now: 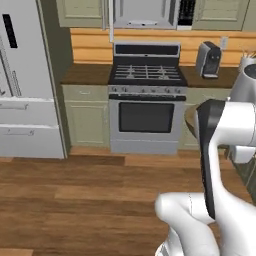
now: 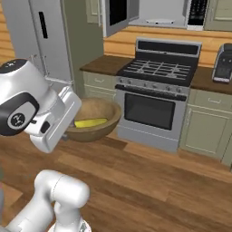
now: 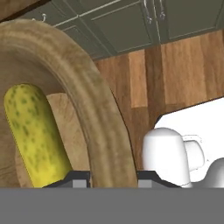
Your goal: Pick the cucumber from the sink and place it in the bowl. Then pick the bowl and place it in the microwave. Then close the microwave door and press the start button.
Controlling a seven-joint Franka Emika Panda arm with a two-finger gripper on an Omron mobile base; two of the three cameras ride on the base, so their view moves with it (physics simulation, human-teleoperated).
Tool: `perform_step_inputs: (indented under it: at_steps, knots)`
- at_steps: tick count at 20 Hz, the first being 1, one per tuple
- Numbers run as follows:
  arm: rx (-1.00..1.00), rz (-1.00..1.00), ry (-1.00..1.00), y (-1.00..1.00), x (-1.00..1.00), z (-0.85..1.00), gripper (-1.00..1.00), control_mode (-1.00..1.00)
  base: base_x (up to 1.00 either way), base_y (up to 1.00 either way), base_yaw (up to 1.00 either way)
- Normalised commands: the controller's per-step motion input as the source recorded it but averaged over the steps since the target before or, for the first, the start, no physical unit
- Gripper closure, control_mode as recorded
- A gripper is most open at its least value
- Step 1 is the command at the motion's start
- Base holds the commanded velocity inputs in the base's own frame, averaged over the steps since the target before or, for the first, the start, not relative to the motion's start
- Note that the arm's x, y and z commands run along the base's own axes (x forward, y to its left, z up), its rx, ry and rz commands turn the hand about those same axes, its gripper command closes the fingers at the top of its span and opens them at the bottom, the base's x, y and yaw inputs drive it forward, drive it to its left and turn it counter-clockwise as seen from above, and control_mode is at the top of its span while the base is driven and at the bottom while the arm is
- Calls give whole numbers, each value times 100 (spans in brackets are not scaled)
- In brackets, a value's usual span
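The tan wooden bowl (image 2: 96,113) hangs in the air over the wooden floor, in front of the stove and to its left. My gripper (image 3: 113,178) is shut on the bowl's rim (image 3: 103,131), one finger inside and one outside. The yellow-green cucumber (image 2: 90,122) lies inside the bowl (image 1: 189,120), also close up as the cucumber (image 3: 35,131) in the hand view. The microwave (image 2: 158,11) sits high above the stove, its white turntable (image 2: 159,21) showing. The microwave door (image 2: 117,16) stands swung open to the left. The sink is out of view.
A black-topped gas stove (image 1: 146,107) stands straight ahead under the microwave (image 1: 145,12). A white fridge (image 1: 22,80) stands at the left. A coffee machine (image 1: 209,60) sits on the counter right of the stove. Olive cabinets (image 2: 206,129) line the wall below.
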Motion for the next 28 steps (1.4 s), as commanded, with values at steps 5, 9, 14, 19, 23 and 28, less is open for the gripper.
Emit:
perform_step_inputs:
  at_steps: [5, 9, 14, 19, 23, 28]
  knots:
    - [0, 0, 0, 0, 0, 0, 100, 100, 100, -64, 12]
    - [0, 0, 0, 0, 0, 0, 100, 100, 100, -63, 38]
    - [0, 0, 0, 0, 0, 0, 100, 100, 97, -73, 41]
    - [0, 0, 0, 0, 0, 0, 100, 100, 93, -82, 30]
    - [0, 0, 0, 0, 0, 0, 100, 100, 66, -69, 20]
    - [0, 0, 0, 0, 0, 0, 100, 100, 42, -65, 18]
